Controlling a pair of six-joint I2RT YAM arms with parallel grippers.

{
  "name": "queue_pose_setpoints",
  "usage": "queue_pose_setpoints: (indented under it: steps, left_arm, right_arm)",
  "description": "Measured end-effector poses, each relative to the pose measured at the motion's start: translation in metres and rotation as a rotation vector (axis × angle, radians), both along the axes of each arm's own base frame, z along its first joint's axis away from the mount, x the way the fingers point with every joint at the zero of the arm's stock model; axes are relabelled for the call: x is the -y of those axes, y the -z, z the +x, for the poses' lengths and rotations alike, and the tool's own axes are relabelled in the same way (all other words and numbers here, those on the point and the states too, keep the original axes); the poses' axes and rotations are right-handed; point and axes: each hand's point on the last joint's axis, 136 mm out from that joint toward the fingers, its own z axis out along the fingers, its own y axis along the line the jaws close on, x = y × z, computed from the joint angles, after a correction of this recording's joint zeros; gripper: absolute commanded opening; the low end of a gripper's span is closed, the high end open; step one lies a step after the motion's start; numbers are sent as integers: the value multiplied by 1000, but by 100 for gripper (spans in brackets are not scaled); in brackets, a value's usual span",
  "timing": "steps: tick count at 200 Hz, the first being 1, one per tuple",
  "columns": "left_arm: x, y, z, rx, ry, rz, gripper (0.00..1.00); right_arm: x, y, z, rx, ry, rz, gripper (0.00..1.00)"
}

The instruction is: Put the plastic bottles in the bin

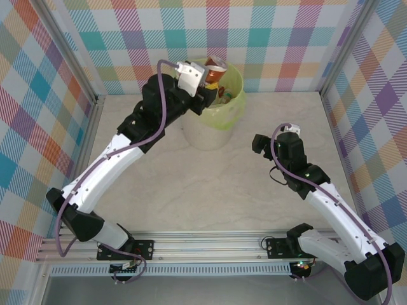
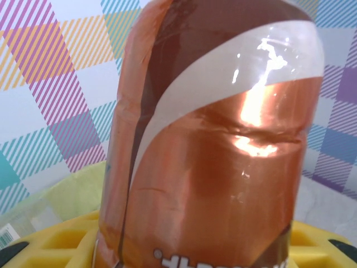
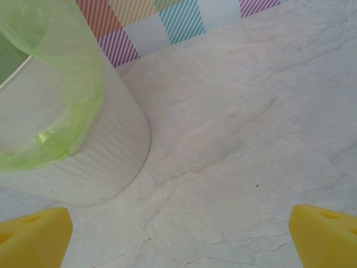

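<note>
Bottle: a plastic bottle (image 2: 223, 156) with a creased brown and orange label, held over the bin's open mouth near its far-left rim.
Left jaws: pinching that bottle between yellow pads (image 2: 50, 245).
Bin (image 1: 213, 130): upright on the counter (image 1: 191, 190), far middle, with a pale green bag folded over its rim. Small coloured things lie inside, too small to name.
Right jaws: spread wide, yellow fingertips (image 3: 33, 231) above the counter, right of the bin and apart from it.
</note>
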Motion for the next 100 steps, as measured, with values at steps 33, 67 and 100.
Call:
queue_pose_setpoints:
  steps: [33, 67, 100]
  left_arm:
    - [6, 19, 37, -30, 17, 102, 41]
    - [24, 59, 68, -114, 46, 180, 41]
    - [39, 91, 85, -182, 68, 222, 71]
  right_arm:
    - [0, 0, 0, 1, 0, 0, 100]
    - [0, -2, -1, 7, -1, 0, 100]
    - [1, -4, -2, 12, -1, 2, 100]
